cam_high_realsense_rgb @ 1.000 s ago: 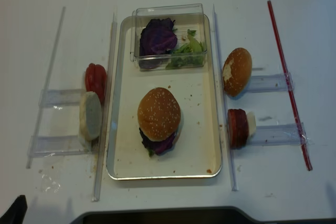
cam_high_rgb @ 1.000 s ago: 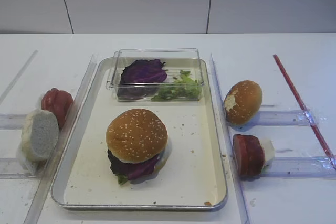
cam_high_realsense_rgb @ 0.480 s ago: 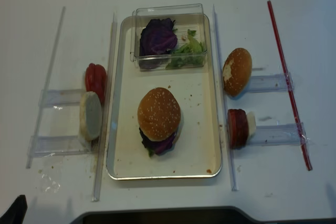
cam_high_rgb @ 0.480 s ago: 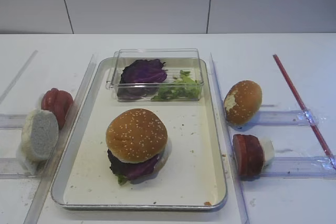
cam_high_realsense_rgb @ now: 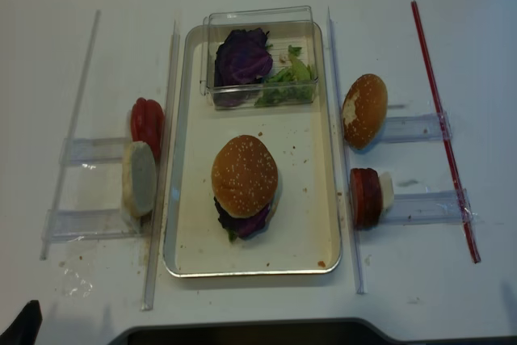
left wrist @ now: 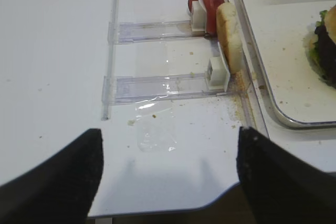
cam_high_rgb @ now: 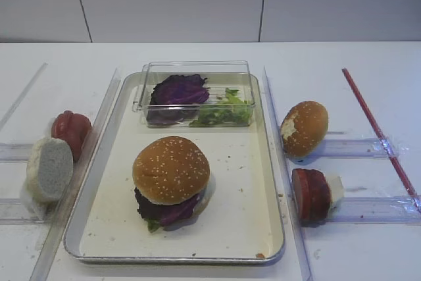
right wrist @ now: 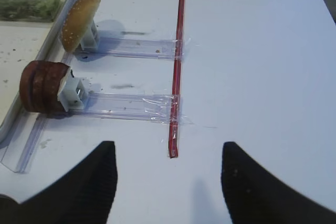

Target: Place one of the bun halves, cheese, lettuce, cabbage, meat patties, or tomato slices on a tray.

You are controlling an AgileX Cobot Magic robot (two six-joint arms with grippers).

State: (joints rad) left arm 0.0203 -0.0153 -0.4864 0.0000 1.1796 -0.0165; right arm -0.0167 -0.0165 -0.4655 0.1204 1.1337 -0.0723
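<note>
Both arms wait at the near edge of the tabletop [cam_high_rgb: 368, 64], the right gripper [right wrist: 168, 182] and the left gripper [left wrist: 168, 171] each part open and holding nothing. The sesame bun half [cam_high_rgb: 171, 169] already caps a stack of purple cabbage [cam_high_rgb: 172, 212] and lettuce [cam_high_rgb: 152, 224] at the near middle of the tray [cam_high_rgb: 243, 228], dome up, roughly round with no marked long axis. It lies far and left of the right gripper, far and right of the left; neither arm looks clearly nearer.

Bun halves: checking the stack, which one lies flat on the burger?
The sesame-seeded bun top on the tray; the other bun halves stand on edge outside it.
</note>
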